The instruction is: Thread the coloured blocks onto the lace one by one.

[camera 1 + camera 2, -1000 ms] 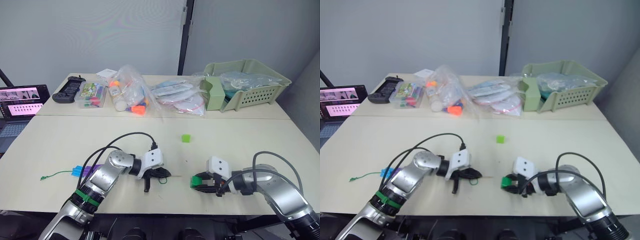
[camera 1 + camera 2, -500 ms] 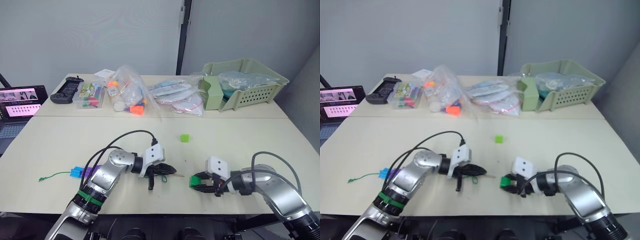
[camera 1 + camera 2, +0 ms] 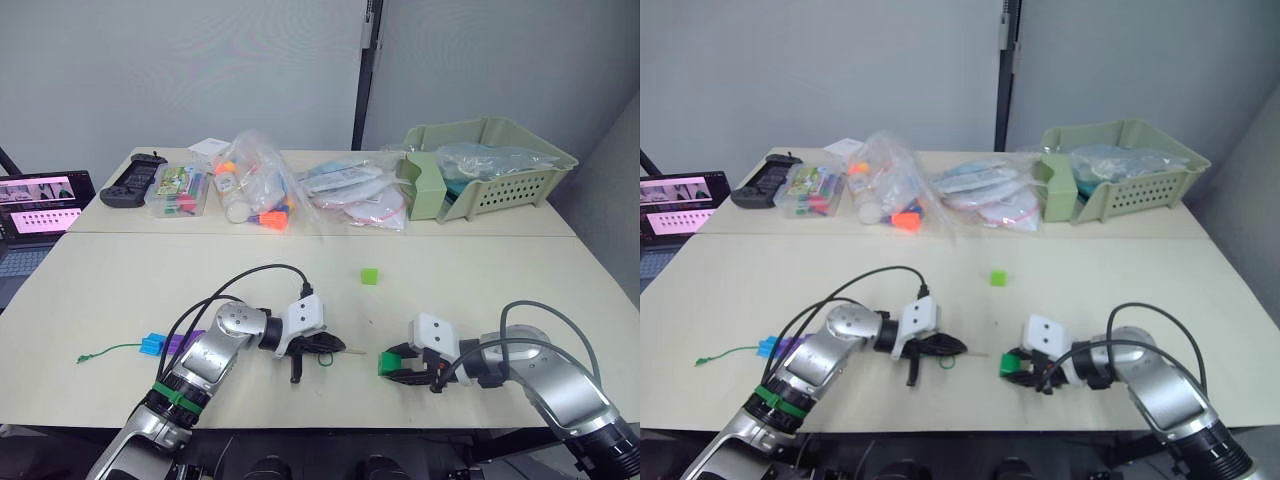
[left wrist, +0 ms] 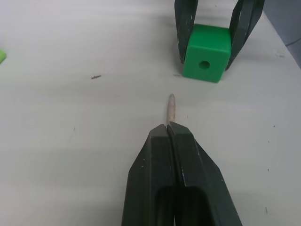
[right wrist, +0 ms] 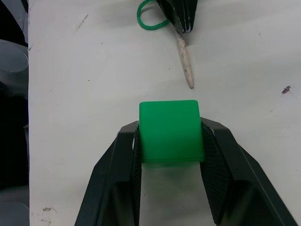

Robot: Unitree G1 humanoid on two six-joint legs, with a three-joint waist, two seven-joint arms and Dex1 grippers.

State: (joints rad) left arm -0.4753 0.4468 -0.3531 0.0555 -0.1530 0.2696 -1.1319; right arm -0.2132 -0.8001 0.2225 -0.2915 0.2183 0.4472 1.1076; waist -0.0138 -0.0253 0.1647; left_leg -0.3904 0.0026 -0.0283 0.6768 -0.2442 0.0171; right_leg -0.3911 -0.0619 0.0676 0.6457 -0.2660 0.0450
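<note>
My right gripper [image 3: 393, 364] is shut on a dark green block [image 5: 171, 129], which rests low on the table with its hole [image 4: 204, 64] facing my left gripper. My left gripper [image 3: 336, 347] is shut on the lace just behind its pale stiff tip [image 4: 170, 106]. The tip points at the block and stops a short gap from it. A green loop of lace [image 5: 149, 19] curls beside the left fingers [image 4: 171, 155]. The lace's tail [image 3: 105, 350] trails left past a blue block [image 3: 152, 343] and a purple block [image 3: 186, 341] lying along it. A light green block [image 3: 371, 276] sits loose at mid-table.
Along the back stand clear bags of toys [image 3: 262, 190], a box of markers [image 3: 183, 190], a black controller [image 3: 137, 181] and a pale green basket [image 3: 490, 165]. A laptop [image 3: 35, 205] is at the far left. Black cables [image 3: 235, 285] arc over my left arm.
The left gripper with the lace tip edged right toward the dark green block, then drew back slightly. The right gripper has kept the block in place.
</note>
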